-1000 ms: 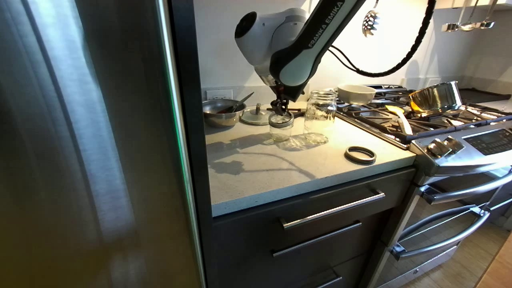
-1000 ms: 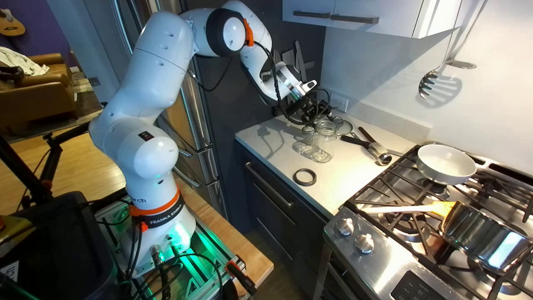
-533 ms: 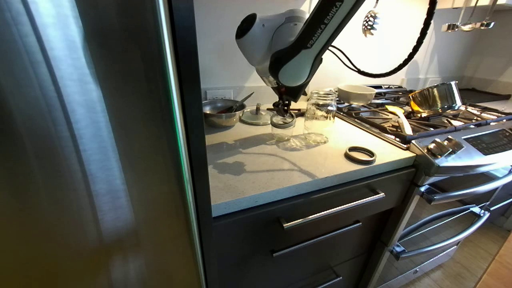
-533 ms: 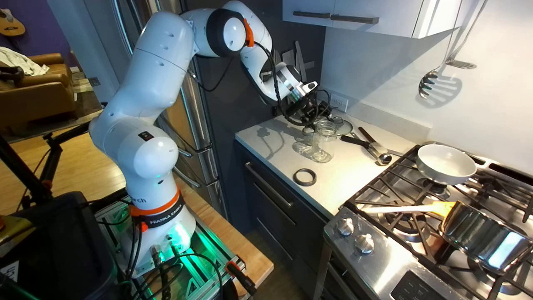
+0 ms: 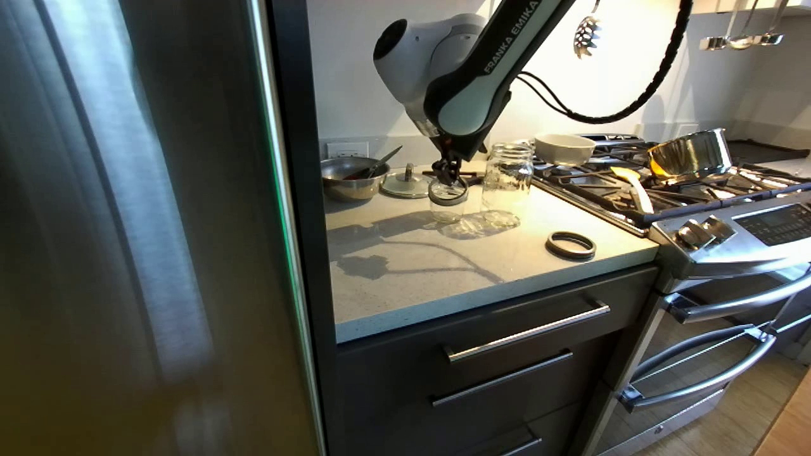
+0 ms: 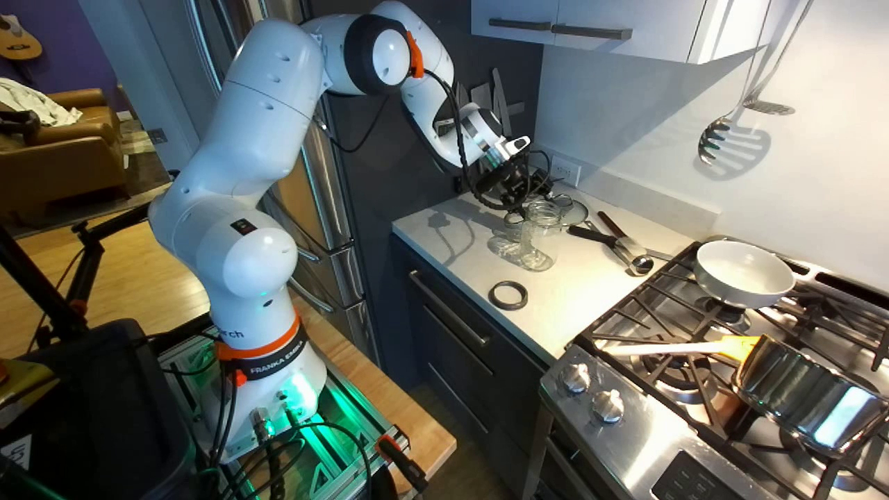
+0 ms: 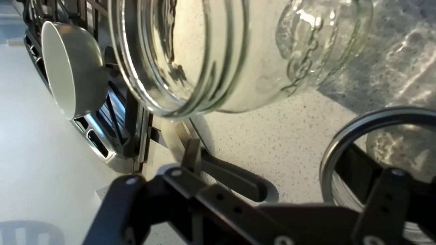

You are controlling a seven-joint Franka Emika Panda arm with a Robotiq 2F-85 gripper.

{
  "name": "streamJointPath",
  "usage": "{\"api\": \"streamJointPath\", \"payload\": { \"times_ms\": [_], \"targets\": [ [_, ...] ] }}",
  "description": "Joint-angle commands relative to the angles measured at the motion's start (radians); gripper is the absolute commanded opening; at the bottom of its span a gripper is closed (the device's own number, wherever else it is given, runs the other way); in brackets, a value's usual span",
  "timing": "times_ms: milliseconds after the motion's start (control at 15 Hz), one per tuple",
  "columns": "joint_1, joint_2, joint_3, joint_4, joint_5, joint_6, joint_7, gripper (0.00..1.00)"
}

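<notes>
I see dark drawers, a steel fridge, warm light on a pale wall — and farther off, a brown armchair.

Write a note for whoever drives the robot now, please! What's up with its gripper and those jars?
Gripper: open, gripping nothing, at the top of the small jar. I can't tell if it touches.
Jars: both stand on the counter; the big jar is beside the small one.
Done: a dark ring is at the small jar's top; whether it's fastened, I can't tell.
Left, it seems: the big jar's mouth has no ring, and a loose ring lies near the counter's front edge.
</notes>
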State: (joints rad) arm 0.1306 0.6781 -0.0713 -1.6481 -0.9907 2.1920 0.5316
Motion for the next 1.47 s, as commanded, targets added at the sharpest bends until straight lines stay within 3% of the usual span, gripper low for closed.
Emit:
{"api": "streamJointPath", "payload": {
  "times_ms": [0,400,1400],
  "targets": [
    [-0.01,0.008,0.002,0.021,0.036,-0.011,-0.026,1.0],
    [-0.015,0.007,-0.005,0.045,0.045,-0.019,-0.032,1.0],
    [-0.022,-0.019,0.004,-0.018,0.052,-0.014,-0.081,1.0]
  ]
}}
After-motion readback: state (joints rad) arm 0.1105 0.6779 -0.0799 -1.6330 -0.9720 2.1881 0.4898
